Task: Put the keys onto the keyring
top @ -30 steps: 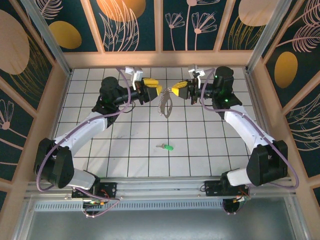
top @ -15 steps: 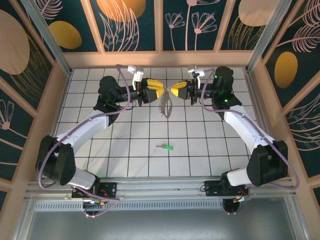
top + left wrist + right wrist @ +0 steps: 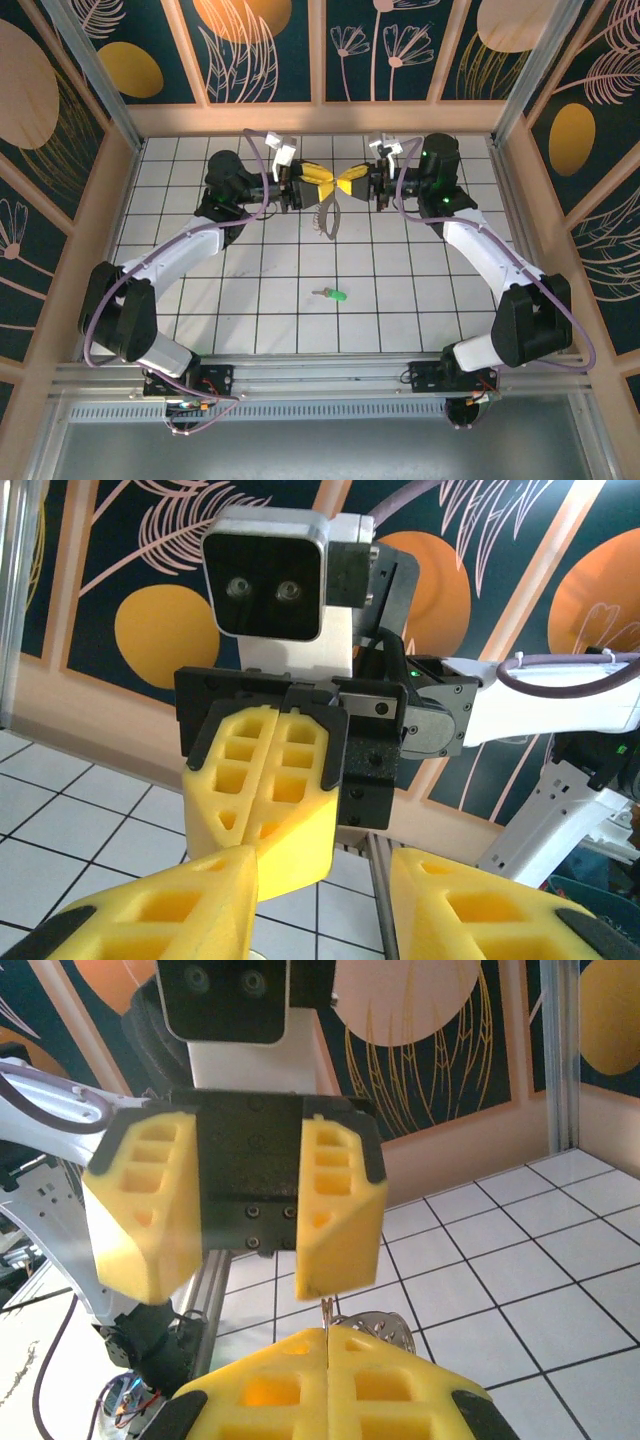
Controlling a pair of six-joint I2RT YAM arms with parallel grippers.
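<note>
Looking down from above, we see the two arms reaching in toward each other over the far middle of the table (image 3: pixel 400 300). The left gripper (image 3: pixel 318 180) and right gripper (image 3: pixel 352 183) meet tip to tip in the air. The keyring (image 3: pixel 325 215) hangs just below that meeting point, a thin loop with a small coil of metal bits on its left side, clear of the tiles as far as we can tell. The key (image 3: pixel 337 295), green-headed, lies flat on the table well nearer to us than both grippers, and nothing touches it.

From the left wrist, we have the left gripper (image 3: pixel 322 880) with its yellow fingers (image 3: pixel 170 915) spread apart at the bottom of the view and nothing clamped between them. The right gripper (image 3: pixel 272 840) faces us with its fingers pressed flat together. Its tip dips down beside the inner edge of our left-hand finger, close enough that we cannot tell whether they touch.

From the right wrist, the right gripper (image 3: pixel 327 1345) is clenched, its fingers meeting along one straight seam. A fine wire of the keyring (image 3: pixel 380 1328) rises out of that seam, so we take the ring as pinched there. Its grey metal cluster sits just beyond the fingertips, to the right. The left gripper (image 3: pixel 230 1285) faces us with a wide gap between its fingers, and the tip of its right-hand finger (image 3: pixel 340 1205) hangs just above the wire. We cannot tell whether it touches.
</note>
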